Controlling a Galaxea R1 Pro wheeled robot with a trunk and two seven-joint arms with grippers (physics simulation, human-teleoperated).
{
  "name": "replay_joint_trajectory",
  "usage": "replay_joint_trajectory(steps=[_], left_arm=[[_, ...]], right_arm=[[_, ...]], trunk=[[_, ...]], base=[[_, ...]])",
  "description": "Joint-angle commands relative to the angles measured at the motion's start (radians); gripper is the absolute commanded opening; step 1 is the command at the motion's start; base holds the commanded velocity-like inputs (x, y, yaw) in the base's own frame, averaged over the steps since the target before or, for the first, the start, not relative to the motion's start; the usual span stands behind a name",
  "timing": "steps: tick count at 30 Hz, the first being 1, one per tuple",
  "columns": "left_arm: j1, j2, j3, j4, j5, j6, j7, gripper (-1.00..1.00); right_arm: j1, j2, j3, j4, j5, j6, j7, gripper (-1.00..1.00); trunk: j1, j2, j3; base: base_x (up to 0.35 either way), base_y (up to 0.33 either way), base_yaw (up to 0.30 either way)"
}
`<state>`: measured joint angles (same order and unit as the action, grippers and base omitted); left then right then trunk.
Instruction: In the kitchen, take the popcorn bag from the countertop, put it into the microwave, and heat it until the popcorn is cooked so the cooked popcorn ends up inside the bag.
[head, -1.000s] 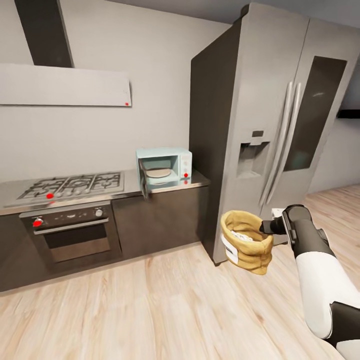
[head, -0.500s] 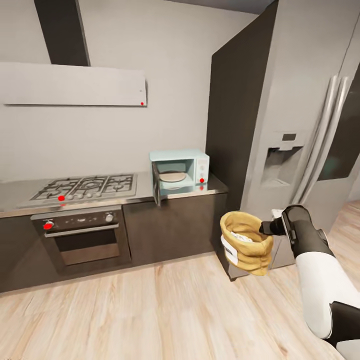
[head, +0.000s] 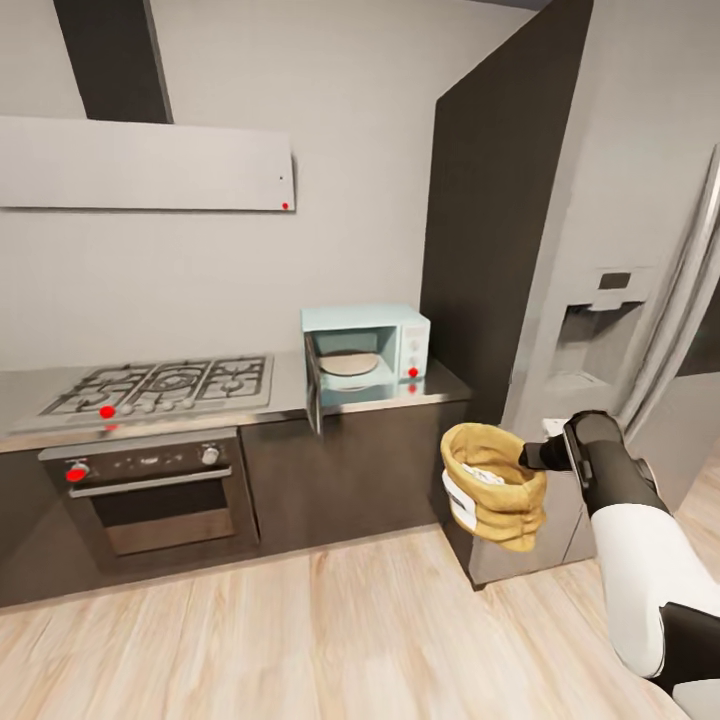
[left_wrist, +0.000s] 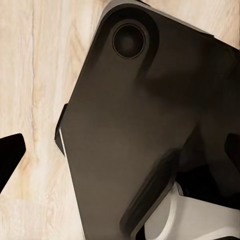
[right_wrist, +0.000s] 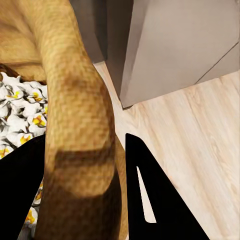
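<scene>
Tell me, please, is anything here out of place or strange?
Mostly no. The popcorn bag hangs in the air over the floor, its rim pinched in the right hand, upright, nothing spilled. The microwave door stands open on the countertop.

microwave (head: 366, 354) on countertop (head: 440, 385) | hob (head: 160, 385) left | fridge (head: 590, 250) right

The right arm (head: 640, 560) is a smooth, glossy white tube with a black section at its lower end and a rounded black wrist housing near the top. A slim black right tool (head: 535, 457) projects from that housing. Seen from the right wrist camera, its fingers (right_wrist: 160, 200) are flat, matte black wedges (one has a narrow slit cut through it). From the left wrist camera, a large angular dark grey body panel (left_wrist: 145, 125) carries a round recessed disc, with a white curved part beneath it.
</scene>
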<state>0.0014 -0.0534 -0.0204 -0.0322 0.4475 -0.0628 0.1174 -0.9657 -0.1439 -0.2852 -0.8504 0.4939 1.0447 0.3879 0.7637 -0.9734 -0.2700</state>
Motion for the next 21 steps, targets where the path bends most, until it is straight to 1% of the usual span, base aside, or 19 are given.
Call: replay_joint_trajectory(steps=[1, 17, 19, 21], left_arm=[[0.0, 0.0, -0.003, -0.002, 0.005, -0.002, 0.004, 1.0], [0.0, 0.0, -0.003, -0.002, 0.005, -0.003, 0.004, 1.0], [0.0, 0.0, -0.003, -0.002, 0.005, -0.003, 0.004, 1.0], [0.0, 0.0, -0.003, -0.002, 0.005, -0.003, 0.004, 1.0]], right_arm=[[-0.001, 0.0, -0.002, 0.0, 0.009, 0.003, 0.009, -1.0], [-0.001, 0.002, -0.002, 0.001, 0.01, 0.003, 0.008, -1.0], [-0.001, 0.006, -0.001, 0.001, 0.01, 0.003, 0.009, -1.0], [-0.001, 0.026, -0.001, 0.0, 0.011, 0.003, 0.007, -1.0]], trunk=[[0.001, -0.001, -0.001], [0.001, -0.001, -0.001], [0.001, -0.001, -0.001], [0.001, -0.001, -0.001]], base=[[0.323, 0.0, 0.185], [0.323, 0.0, 0.266], [0.323, 0.0, 0.272], [0.323, 0.0, 0.271]])
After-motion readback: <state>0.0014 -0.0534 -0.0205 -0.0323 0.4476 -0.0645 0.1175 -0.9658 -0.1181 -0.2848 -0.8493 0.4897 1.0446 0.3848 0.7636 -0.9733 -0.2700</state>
